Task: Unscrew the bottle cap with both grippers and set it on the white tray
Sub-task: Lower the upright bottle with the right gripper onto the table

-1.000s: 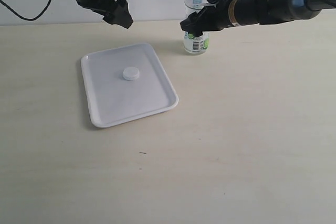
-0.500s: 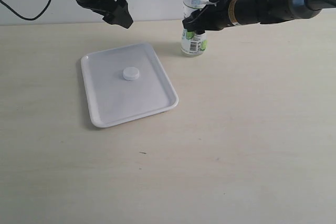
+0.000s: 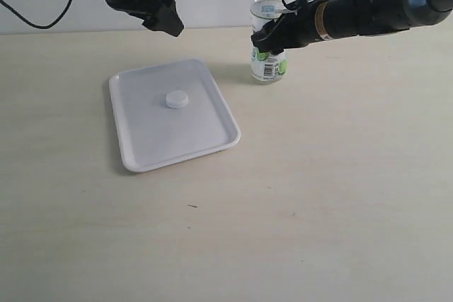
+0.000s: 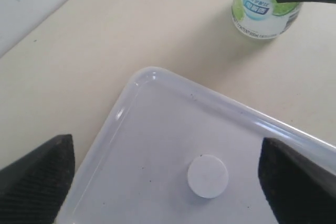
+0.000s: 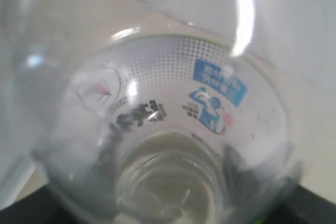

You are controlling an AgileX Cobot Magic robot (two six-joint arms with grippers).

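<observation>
Inspector: Position of the bottle cap (image 3: 176, 99)?

Technician: The bottle cap lay flat on the white tray (image 3: 145, 153), near the tray's centre and clear of the rim on every side.

Inspector: State of the left pincer (image 3: 170, 25)?

Technician: The left pincer was fully open and held nothing. It hung in the air over the tray's far part. In the left wrist view its two fingers (image 4: 39, 179) stood wide apart, with the tray and the cap visible between them.

Inspector: State of the right pincer (image 3: 267, 39)?

Technician: The right pincer was closed on the bottle (image 3: 270, 67), gripping it at the upper part of the label. The bottle stood upright on the tabletop (image 3: 318, 189), beyond the tray's far right corner, near the tray but not touching it. In the right wrist view the clear body and printed label filled almost the whole frame, with dark finger edges on either side.
</observation>
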